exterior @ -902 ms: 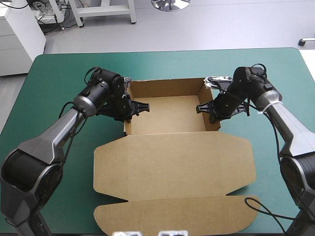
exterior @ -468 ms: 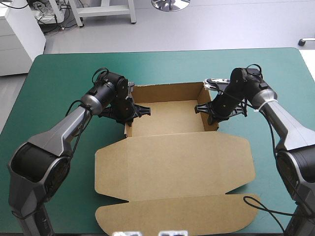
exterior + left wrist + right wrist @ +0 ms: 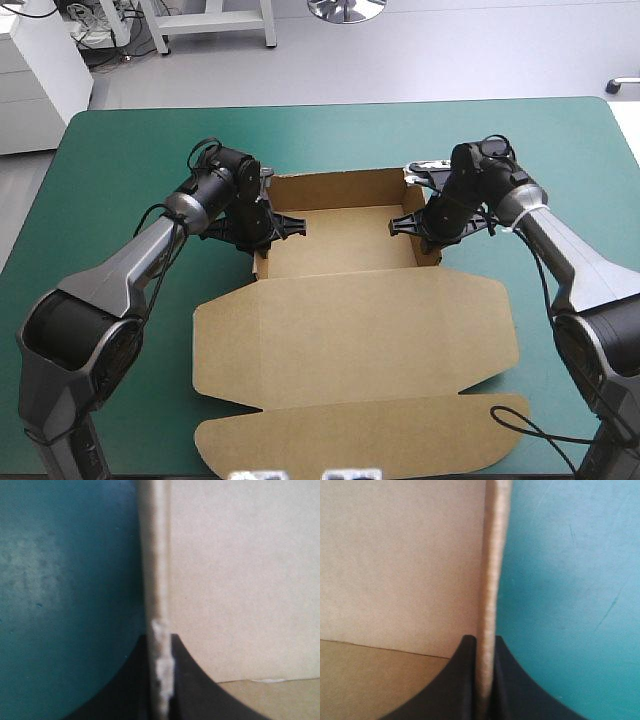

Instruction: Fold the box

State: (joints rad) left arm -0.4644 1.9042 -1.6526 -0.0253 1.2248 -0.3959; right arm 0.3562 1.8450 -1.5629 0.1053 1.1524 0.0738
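Box (image 3: 345,245) sits mid cover (image 3: 120,160), tray far side, lid flat toward near edge. L gripper (image 3: 263,224) pinches left wall; R gripper (image 3: 424,224) pinches right wall. Risk: uneven inward pull could buckle a wall, or thin grip slips.

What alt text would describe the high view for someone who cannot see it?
An open brown box sits on a teal-green table, its lid flat; the left gripper and right gripper each pinch a raised side wall.

table (image 3: 330,130): teal-green, far corners rounded.
box (image 3: 350,330): brown, lying mid-table; open tray toward the far edge, lid flat toward the near edge.
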